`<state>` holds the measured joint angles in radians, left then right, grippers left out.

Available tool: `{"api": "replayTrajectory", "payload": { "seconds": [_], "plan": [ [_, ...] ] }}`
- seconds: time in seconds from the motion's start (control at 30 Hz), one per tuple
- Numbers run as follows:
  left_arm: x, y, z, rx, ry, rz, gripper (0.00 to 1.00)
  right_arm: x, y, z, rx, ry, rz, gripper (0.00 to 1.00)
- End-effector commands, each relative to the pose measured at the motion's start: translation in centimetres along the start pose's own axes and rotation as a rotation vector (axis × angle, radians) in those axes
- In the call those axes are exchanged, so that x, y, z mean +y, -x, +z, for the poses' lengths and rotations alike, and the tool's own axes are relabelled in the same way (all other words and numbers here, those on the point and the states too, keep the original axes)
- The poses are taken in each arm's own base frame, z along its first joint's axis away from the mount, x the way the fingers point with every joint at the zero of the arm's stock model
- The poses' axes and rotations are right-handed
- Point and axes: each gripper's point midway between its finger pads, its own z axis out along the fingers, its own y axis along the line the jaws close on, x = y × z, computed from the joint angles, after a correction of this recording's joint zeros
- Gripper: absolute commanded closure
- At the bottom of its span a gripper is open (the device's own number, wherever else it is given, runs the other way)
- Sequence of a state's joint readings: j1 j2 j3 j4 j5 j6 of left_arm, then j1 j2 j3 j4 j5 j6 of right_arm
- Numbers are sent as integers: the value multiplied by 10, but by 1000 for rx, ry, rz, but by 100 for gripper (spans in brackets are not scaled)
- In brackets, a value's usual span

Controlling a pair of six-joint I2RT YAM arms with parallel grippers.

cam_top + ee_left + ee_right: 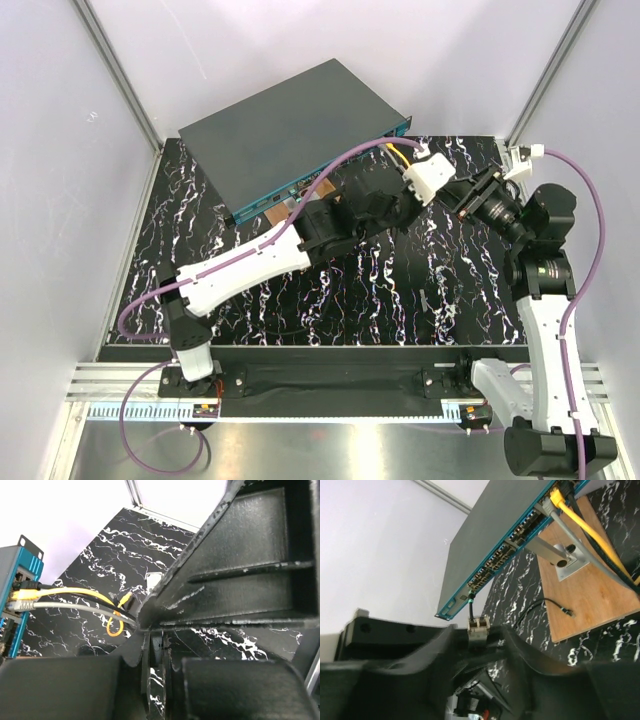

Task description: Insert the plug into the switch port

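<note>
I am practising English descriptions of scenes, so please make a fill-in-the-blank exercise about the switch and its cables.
1. The switch has a narrow front face coloured ___.
2. The bright cable plugged in beside the grey cable is ___.
3. The loose cable on the brown board is ___.
Missing words: teal, yellow, black.

Bright, even light; soft foreground blur

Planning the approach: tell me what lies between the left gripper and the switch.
Left wrist view: yellow cable, grey cable and black cable run from the switch over tabletop toward the left gripper.
</note>
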<state>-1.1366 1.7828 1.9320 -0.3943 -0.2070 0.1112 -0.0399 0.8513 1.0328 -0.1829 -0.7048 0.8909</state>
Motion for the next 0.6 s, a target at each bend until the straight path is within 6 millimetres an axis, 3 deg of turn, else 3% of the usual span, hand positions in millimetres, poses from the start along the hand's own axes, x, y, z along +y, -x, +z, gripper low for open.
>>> {"api": "replayTrajectory", "payload": {
  "seconds": [0.0, 0.07, 0.1, 0.13, 0.2, 0.23, 0.3, 0.33, 0.37, 0.43, 0.47, 0.57],
  "plan": [
    [5, 29, -26, -91, -8, -81, 100, 13, 4, 0, 34, 21, -90, 39],
    [2, 26, -38, -81, -52, -107, 100, 20, 17, 5, 70, 5, -216, 27],
    [5, 16, -38, -57, -64, -157, 100, 24, 23, 6, 79, -2, -270, 23],
    [4, 19, -49, -62, -114, -185, 100, 38, 37, 10, 89, 12, -338, 23],
    [13, 9, -56, -37, -175, -260, 100, 30, 36, 7, 162, -20, -466, 21],
    [6, 14, -70, -48, -256, -285, 100, 37, 41, 9, 180, -3, -513, 19],
    [10, -2, -78, -12, -329, -363, 100, 27, 31, 5, 272, -3, -586, 12],
    [-4, -5, -91, 12, -438, -387, 100, 29, 32, 7, 305, 18, -606, 8],
    [0, -11, -96, 33, -459, -420, 100, 23, 20, 1, 376, 40, -650, 0],
    [-11, -21, -113, 76, -567, -482, 100, 30, 5, -5, 468, 154, -701, 0],
    [-12, -23, -118, 84, -591, -500, 100, 24, -10, -17, 534, 210, -787, 0],
    [-16, -30, -134, 129, -668, -574, 100, 18, -32, -38, 572, 338, -1048, 0]
  ]
}}
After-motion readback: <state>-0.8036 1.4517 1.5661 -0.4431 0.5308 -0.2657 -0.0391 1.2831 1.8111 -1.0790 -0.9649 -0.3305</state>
